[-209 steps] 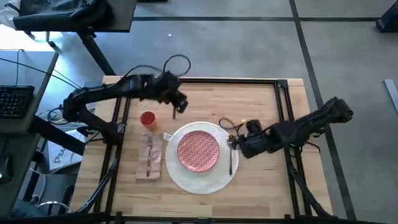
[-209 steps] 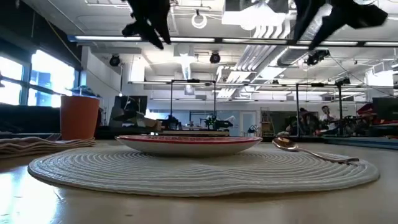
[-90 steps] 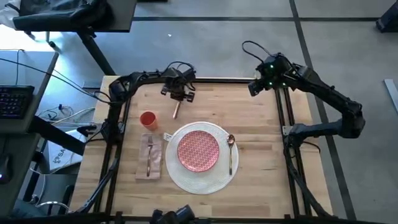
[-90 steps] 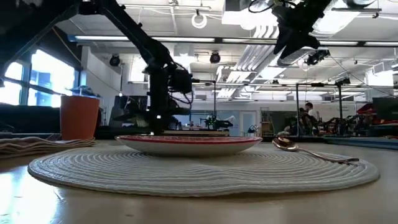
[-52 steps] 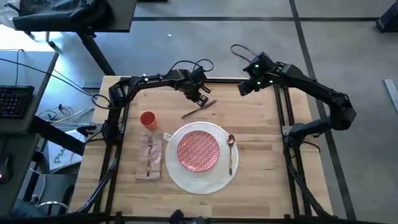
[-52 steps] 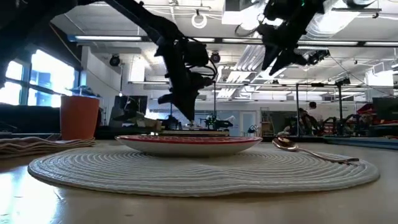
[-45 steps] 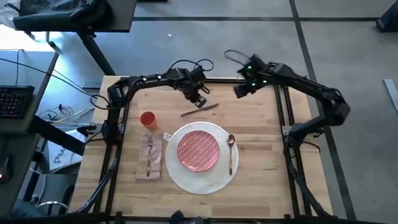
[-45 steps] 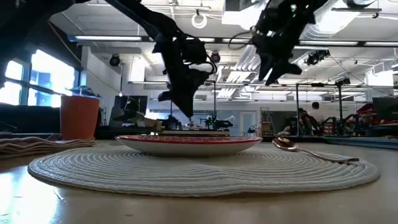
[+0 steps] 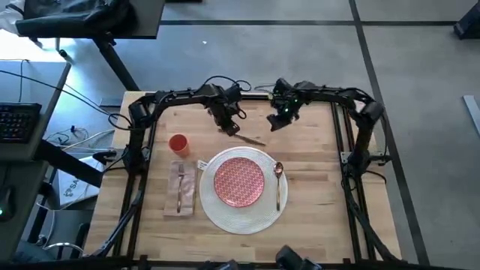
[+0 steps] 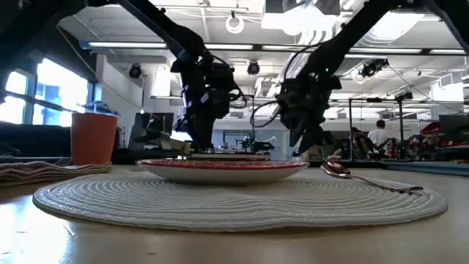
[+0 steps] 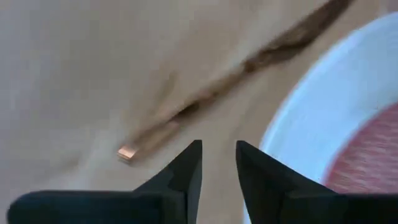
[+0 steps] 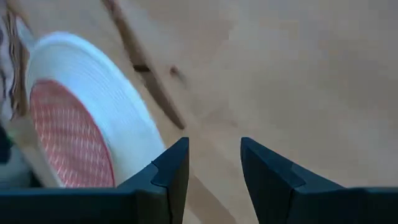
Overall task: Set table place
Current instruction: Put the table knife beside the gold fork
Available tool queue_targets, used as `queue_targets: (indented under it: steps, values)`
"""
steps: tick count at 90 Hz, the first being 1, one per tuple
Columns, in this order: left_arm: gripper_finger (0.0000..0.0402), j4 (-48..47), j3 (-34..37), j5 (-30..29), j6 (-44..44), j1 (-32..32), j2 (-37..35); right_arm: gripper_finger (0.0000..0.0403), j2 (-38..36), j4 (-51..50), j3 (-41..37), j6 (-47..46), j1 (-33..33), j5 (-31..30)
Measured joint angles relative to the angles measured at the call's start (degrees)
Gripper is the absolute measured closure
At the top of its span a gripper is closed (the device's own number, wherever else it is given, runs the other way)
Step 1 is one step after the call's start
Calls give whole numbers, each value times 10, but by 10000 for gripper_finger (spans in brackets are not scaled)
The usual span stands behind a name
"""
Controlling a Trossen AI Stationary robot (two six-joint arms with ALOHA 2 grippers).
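A gold knife [image 9: 247,137] lies flat on the table [image 9: 315,210], just beyond the far rim of the white placemat [image 9: 244,223]. My left gripper [image 9: 229,126] hovers over the knife's left end, open by a narrow gap [image 11: 219,155], nothing between its fingers. My right gripper [image 9: 276,122] hangs open [image 12: 214,152] just right of the knife [image 12: 149,74]. The pink plate [image 9: 239,180] sits on the placemat with a gold spoon [image 9: 278,184] on its right. A fork rests on the napkin [image 9: 174,201]. The orange-red cup [image 9: 178,143] stands upright.
The black metal frame [image 9: 341,127] runs around the table's edges, and both arms reach in from the far corners. Bare wood lies right of the placemat and along the near edge. A dark desk with a keyboard [image 9: 19,120] stands off the table's left side.
My left gripper carried the knife from near the cup toward the table's middle and let it go on the wood; the knife has since turned about where it lies. My right gripper swung from beside the spoon to the table's far side and came down near the knife.
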State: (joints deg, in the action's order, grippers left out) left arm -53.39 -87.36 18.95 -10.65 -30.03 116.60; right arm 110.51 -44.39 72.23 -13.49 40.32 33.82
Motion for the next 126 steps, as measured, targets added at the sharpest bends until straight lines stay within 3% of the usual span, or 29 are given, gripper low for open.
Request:
queue_targets:
  steps: [7, 25, 54, 126]
  values:
    - [349, 7, 20, 28, -25, 7, 0, 265, 15, 27, 0, 0, -11, 2]
    - [395, 110, 78, 20, -92, 22, 0, 219, 37, 151, 0, -63, -35, 42]
    - [401, 328, 144, 1, -218, 23, 13, 195, 74, 218, 0, -79, -60, 68]
    - [401, 475, 160, -60, -193, 33, 34, 194, 82, 199, 0, -45, -60, 70]
